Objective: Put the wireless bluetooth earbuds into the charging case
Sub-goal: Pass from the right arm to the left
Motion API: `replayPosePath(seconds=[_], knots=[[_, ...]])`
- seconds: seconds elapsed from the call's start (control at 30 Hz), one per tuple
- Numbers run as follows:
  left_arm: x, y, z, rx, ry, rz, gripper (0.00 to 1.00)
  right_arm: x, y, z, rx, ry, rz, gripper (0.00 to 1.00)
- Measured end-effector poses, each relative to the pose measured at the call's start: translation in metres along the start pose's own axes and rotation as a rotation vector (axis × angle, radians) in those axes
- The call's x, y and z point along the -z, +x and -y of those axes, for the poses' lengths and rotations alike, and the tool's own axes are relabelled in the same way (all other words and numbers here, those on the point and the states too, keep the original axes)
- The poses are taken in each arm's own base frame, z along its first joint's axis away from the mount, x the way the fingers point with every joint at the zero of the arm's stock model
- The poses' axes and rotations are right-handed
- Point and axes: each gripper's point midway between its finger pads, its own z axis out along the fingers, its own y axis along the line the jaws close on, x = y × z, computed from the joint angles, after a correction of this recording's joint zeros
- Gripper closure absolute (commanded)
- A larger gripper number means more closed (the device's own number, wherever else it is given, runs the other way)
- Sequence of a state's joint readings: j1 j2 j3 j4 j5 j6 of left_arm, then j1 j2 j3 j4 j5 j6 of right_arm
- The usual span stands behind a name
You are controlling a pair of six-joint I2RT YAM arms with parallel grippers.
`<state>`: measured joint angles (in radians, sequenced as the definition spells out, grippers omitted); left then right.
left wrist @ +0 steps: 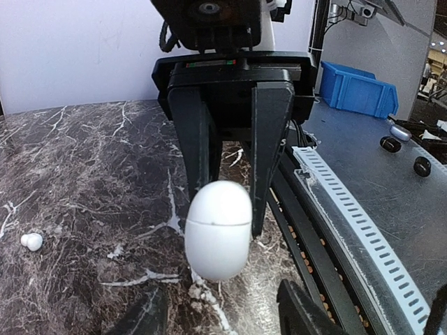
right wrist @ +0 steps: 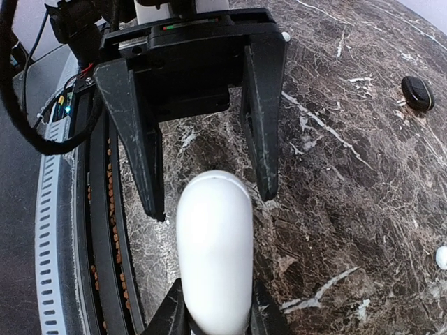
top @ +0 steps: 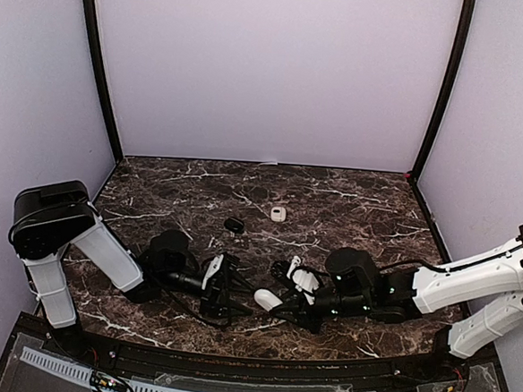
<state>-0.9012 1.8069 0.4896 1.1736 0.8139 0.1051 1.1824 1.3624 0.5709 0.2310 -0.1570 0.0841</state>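
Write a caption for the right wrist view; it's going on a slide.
Right gripper grips a white charging case, presenting it to the open left gripper over the marble table.

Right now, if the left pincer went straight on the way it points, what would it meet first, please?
Most likely the white charging case, held in the right pincer directly ahead of the open left pincer; how far off is unclear.

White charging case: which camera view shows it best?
The left wrist view: the white charging case is whole there, its seam plain. The right wrist view crops its near end; the top view shows only a small white shape.
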Motion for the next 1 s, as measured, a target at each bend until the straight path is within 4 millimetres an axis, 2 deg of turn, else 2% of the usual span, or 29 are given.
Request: replayPosePath(seconds=[0.5, 0.67, 0.73, 0.93, 1.0], knots=[[-0.003, 0.004, 0.003, -0.016, 0.006, -0.018, 0.50, -0.021, -0.007, 0.001, 0.018, -0.011, -0.026, 0.87], [-0.003, 0.005, 0.003, -0.017, 0.005, -0.020, 0.72, -0.023, -0.007, 0.000, 0.019, -0.020, -0.029, 0.87], [-0.003, 0.005, 0.003, -0.017, 0.003, -0.022, 0.74, -0.023, -0.007, -0.001, 0.019, -0.028, -0.031, 0.87], [-0.003, 0.008, 0.004, -0.006, 0.009, -0.033, 0.74, -0.025, -0.004, -0.002, 0.035, -0.032, -0.046, 0.86], [-0.003, 0.009, 0.004, -0.004, 0.009, -0.036, 0.61, -0.025, -0.004, -0.002, 0.036, -0.033, -0.050, 0.86]])
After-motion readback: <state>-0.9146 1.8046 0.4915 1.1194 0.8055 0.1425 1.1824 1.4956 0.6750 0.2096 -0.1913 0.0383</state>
